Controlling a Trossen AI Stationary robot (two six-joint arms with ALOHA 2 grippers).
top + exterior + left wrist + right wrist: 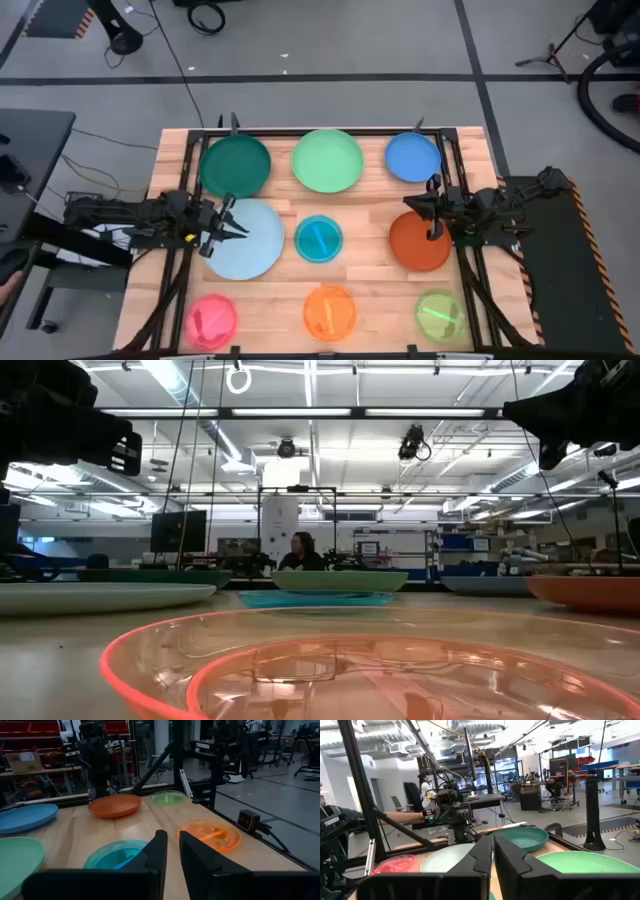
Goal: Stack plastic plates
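Observation:
Nine plates lie apart, each flat on the wooden table. In the far row are dark green (235,165), light green (327,160) and blue (412,157). In the middle row are pale blue (250,242), small teal (319,239) and red-orange (420,245). In the near row are pink (210,320), orange (329,312) and lime (438,313). My left gripper (226,224) hovers slightly open over the pale blue plate's left part. My right gripper (430,208) hovers shut above the red-orange plate's far rim. Both grippers are well above the table and hold nothing.
A black frame rail (300,130) runs along the table's far edge, with struts down both sides. Bare wood shows between the plates (365,215). A small black box (247,820) sits at the table's near edge. A person (300,550) sits far off in the room.

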